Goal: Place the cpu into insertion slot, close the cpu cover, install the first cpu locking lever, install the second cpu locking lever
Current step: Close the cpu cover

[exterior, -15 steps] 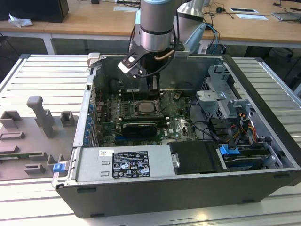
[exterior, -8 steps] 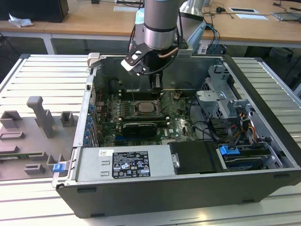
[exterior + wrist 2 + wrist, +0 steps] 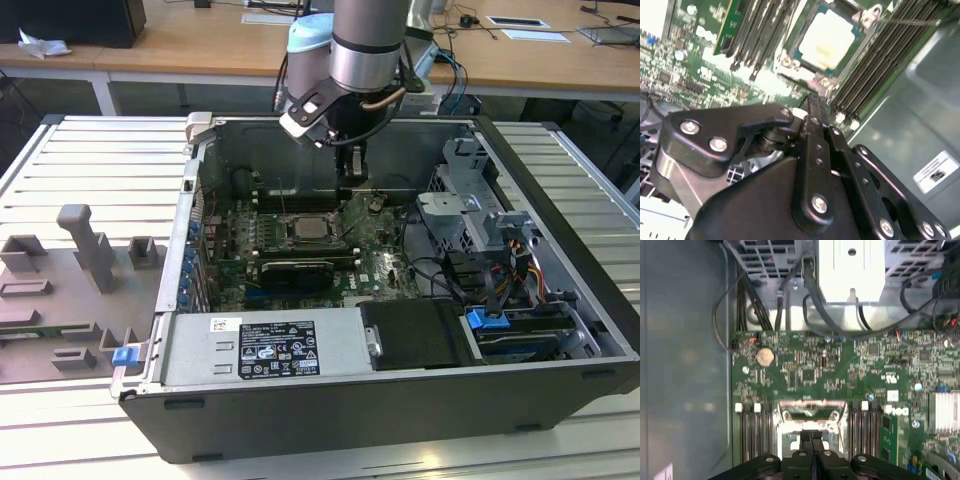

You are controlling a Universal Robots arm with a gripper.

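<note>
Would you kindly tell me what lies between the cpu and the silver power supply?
In the exterior view, a black graphics card lies between cpu and power supply.

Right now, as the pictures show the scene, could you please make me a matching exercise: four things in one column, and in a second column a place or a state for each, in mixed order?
Things
1. cpu
2. hand
3. coin battery
4. grey fixture

Places or states
A. round and silver, on the green board
B. outside the computer case, at the exterior view's left
C. lying in the insertion slot, between memory slots
D. shut, hanging above the green board

Right pairs: 1-C, 2-D, 3-A, 4-B.
</note>
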